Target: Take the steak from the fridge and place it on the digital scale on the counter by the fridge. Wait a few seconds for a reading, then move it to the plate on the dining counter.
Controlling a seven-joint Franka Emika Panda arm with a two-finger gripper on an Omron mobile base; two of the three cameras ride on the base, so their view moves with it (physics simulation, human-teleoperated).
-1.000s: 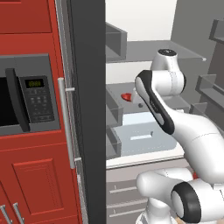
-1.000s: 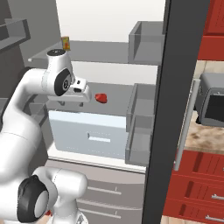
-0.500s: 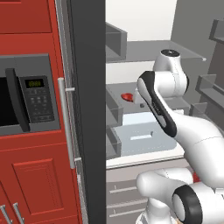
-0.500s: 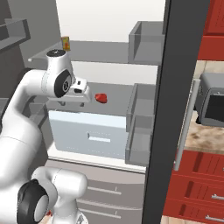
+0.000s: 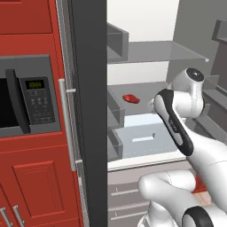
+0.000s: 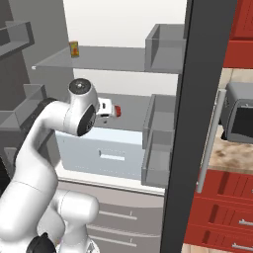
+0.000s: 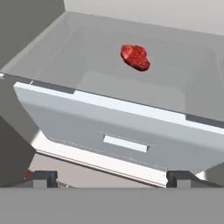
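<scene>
Fridge (image 5: 88,66) is open, steak (image 7: 135,57) sits untouched near the shelf's middle, gripper (image 7: 112,177) spread wide short of it — grab, scale and plate all ahead.

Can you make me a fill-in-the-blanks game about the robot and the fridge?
1. The steak lies on a shelf inside the ______.
2. The hand is open and holds ______.
3. Below the steak's shelf sits a pale ______ with a flat handle.
4. The fridge door stands ______.

Missing words: fridge; nothing; drawer; open
</scene>
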